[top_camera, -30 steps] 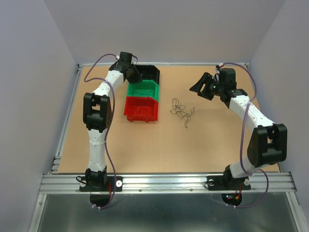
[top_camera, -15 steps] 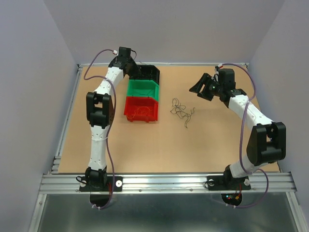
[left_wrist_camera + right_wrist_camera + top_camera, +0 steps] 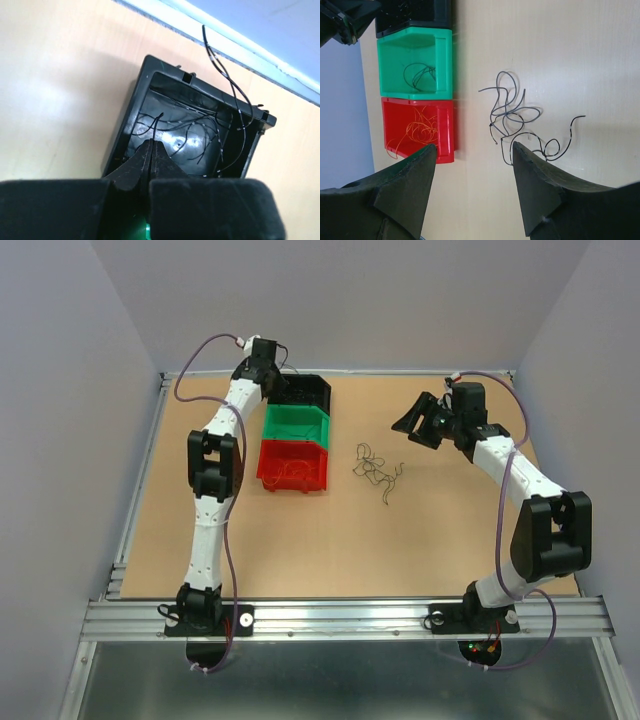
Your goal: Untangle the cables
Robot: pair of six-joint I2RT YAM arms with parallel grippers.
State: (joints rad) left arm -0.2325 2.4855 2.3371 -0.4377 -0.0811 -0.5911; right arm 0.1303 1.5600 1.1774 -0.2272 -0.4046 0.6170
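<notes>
**Most colours binned, one loose clump left on the table**

Your left gripper (image 3: 152, 147) is clenched on a thin black wire (image 3: 156, 125), whose short end stands up from between the fingertips. It hangs over the open black plastic bin (image 3: 125, 130) at the far end of the row. Several black wires (image 3: 190, 135) lie curled in that bin, and one long strand (image 3: 227, 80) arches over its far rim. The green plastic bin (image 3: 442, 60) next to it holds a few dark green wires (image 3: 420, 75). The red plastic bin (image 3: 445, 135) holds a small nest of orange wires (image 3: 417, 130). So a good share looks sorted by colour.

What remains is the wispy clump of dark curly cables (image 3: 520, 120) lying on the tan table (image 3: 300, 540), apart from the bins and to their right. Your right gripper (image 3: 473, 146) is released, jaws wide and holding nothing, hovering near that clump without touching it. By my reading, you have the held wire to drop into the black bin, then the clump to tease apart. Its colours are hard to tell from here.
</notes>
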